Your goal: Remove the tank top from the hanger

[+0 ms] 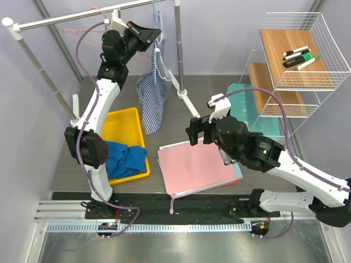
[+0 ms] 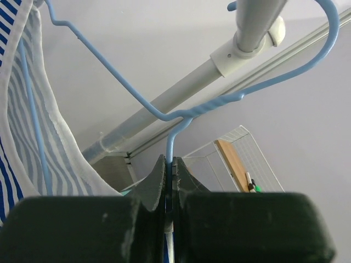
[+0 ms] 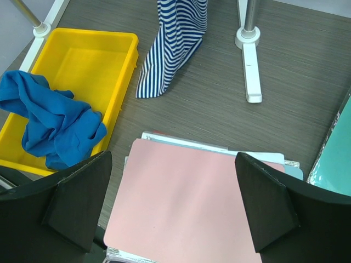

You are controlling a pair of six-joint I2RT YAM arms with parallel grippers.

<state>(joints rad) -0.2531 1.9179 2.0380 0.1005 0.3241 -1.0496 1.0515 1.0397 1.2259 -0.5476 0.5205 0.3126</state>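
Observation:
A blue-and-white striped tank top [image 1: 153,90] hangs from a light blue wire hanger [image 2: 181,112] hooked on the grey rail [image 2: 247,41]. Its hem hangs down to the table [image 3: 173,44]. My left gripper [image 1: 147,34] is raised at the rail and shut on the hanger's wire neck [image 2: 170,164], with the striped cloth [image 2: 33,137] below it. My right gripper [image 1: 193,130] is open and empty, high over a pink folder [image 3: 186,203], well apart from the tank top.
A yellow bin [image 1: 129,123] holds a crumpled blue garment [image 1: 126,159]. A red hanger [image 1: 82,30] hangs on the rail further left. The rack's foot [image 3: 251,66] stands behind the folder stack. A wire shelf [image 1: 296,52] with markers stands at right, a teal mat [image 1: 247,107] beneath it.

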